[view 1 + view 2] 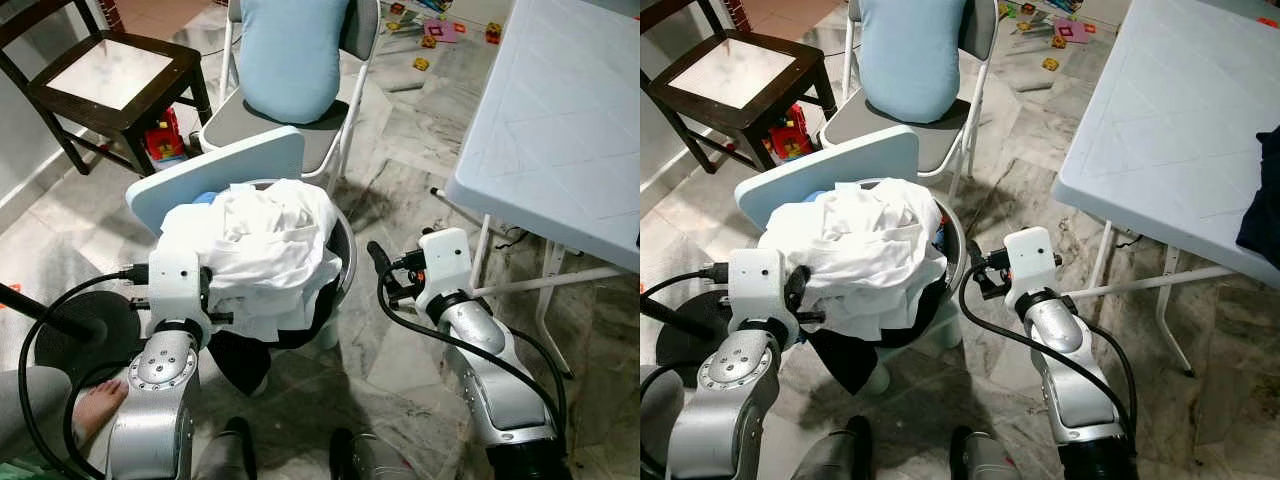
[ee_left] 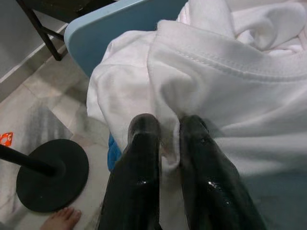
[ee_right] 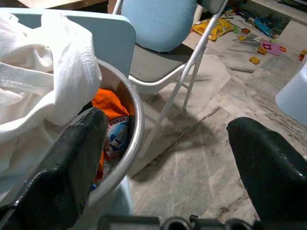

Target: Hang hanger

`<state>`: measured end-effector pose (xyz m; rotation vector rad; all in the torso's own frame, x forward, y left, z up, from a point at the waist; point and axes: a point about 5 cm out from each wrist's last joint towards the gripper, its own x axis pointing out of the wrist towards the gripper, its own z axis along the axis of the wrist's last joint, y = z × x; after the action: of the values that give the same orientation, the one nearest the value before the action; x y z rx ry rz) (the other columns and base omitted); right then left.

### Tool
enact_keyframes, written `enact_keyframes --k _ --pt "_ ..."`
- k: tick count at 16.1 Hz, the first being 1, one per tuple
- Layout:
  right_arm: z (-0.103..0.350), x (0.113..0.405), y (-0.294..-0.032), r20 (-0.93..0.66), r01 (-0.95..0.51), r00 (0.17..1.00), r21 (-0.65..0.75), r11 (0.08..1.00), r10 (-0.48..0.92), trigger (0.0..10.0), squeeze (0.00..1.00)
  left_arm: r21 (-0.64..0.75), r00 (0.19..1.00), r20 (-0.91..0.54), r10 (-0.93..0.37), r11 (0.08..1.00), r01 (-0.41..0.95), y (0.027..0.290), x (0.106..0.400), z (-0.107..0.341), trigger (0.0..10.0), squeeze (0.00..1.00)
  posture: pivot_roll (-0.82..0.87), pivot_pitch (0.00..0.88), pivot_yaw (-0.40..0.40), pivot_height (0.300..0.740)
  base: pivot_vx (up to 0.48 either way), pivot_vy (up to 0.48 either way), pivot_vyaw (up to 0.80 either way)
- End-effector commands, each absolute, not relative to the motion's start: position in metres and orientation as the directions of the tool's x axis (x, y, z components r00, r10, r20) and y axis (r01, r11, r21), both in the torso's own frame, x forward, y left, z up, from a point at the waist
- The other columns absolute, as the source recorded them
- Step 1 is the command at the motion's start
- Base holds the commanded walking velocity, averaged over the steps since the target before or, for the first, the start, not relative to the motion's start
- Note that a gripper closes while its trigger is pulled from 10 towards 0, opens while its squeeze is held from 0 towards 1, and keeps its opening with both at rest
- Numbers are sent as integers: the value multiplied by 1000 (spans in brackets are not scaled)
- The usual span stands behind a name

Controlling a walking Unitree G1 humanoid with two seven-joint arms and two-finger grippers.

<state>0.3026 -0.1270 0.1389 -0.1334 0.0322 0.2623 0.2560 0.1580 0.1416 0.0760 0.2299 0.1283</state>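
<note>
A pile of white clothes [image 1: 270, 250] heaps out of a round metal laundry basket [image 1: 347, 262] in front of me. My left gripper [image 2: 168, 125] is at the pile's left side, shut on a fold of a white shirt [image 2: 230, 81] just below its stitched hem. My right gripper [image 3: 165, 127] hovers open beside the basket's right rim [image 3: 136, 120], holding nothing. Inside the basket lies an orange cloth [image 3: 112, 108]. A black garment [image 1: 240, 360] hangs down under the white pile.
A light blue panel [image 1: 215, 170] stands behind the basket, with a folding chair and blue cushion [image 1: 290, 60] beyond. A white table [image 1: 560, 130] is at the right, a dark wooden chair [image 1: 110, 75] far left. A black stand base [image 1: 85, 335] and a person's bare foot [image 1: 100, 405] are near my left arm.
</note>
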Motion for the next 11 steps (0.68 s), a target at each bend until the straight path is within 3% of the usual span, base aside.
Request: enact_keyframes --k 1,4,11 --pt "135 300 -129 -68 -265 964 -131 955 258 10000 0 124 964 -220 149 985 -123 160 254 138 0 0 25 259 -98 740 0 0 0" --pt "135 301 -128 -67 -267 963 -130 955 260 10000 0 243 978 -115 174 959 -142 162 257 152 0 0 27 259 -98 740 0 0 0" --pt "134 300 -127 -70 -269 963 -129 955 262 10000 0 293 931 24 363 888 -354 206 263 171 0 0 33 259 -99 740 0 0 0"
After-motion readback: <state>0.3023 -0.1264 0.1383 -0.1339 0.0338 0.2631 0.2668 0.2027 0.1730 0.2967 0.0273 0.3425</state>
